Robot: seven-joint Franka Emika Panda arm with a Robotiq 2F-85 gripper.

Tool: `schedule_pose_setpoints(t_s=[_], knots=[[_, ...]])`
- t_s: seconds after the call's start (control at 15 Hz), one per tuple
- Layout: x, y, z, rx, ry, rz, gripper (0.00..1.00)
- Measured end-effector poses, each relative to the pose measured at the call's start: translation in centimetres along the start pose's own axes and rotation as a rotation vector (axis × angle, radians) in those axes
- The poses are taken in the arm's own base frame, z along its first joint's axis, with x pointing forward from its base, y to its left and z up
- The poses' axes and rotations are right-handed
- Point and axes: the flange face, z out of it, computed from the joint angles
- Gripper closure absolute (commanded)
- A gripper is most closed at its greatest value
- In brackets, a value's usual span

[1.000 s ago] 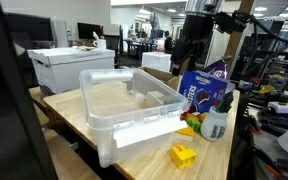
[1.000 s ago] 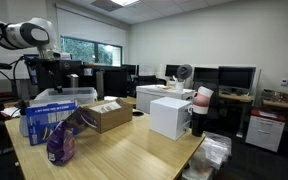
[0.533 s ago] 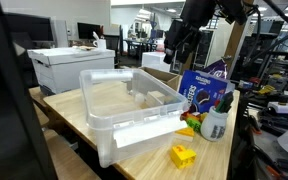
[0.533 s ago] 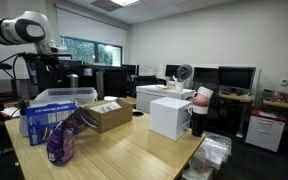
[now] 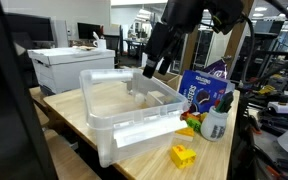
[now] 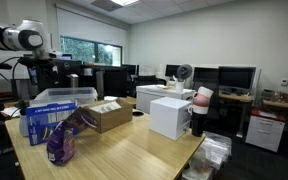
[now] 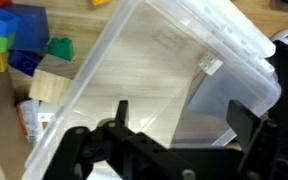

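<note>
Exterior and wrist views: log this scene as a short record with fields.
jaws: open, empty, above the bin
bin: clear plastic, on table, small white block inside
beside bin: blue box, bottle, yellow block
wrist view: coloured blocks outside the bin wall

Wooden table (image 5: pixel 69 108) | clear bin (image 5: pixel 124 112) | blue box (image 5: pixel 204 86) | yellow block (image 5: pixel 183 155)

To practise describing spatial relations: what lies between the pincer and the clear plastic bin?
Nothing but bare air. In an exterior view the open pincer hangs above the clear plastic bin, apart from it. The wrist view also shows nothing between them.
</note>
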Motion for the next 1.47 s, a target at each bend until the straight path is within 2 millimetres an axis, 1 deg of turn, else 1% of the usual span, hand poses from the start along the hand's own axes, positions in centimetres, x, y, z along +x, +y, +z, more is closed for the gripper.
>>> schedule_pose_setpoints(t_s=[0.2, 0.4, 0.6, 1.27, 1.47], knots=[[0.4, -2.0, 1.7, 0.020, -0.027, -0.060, 0.00], [0.9, -3.0, 3.1, 0.031, -0.048, -0.094, 0.00], [1.0, -3.0, 3.6, 0.031, -0.056, -0.092, 0.00], [1.1, -2.9, 3.5, 0.031, -0.055, -0.090, 0.00], [1.2, -2.4, 4.4, 0.020, -0.066, -0.084, 0.00]])
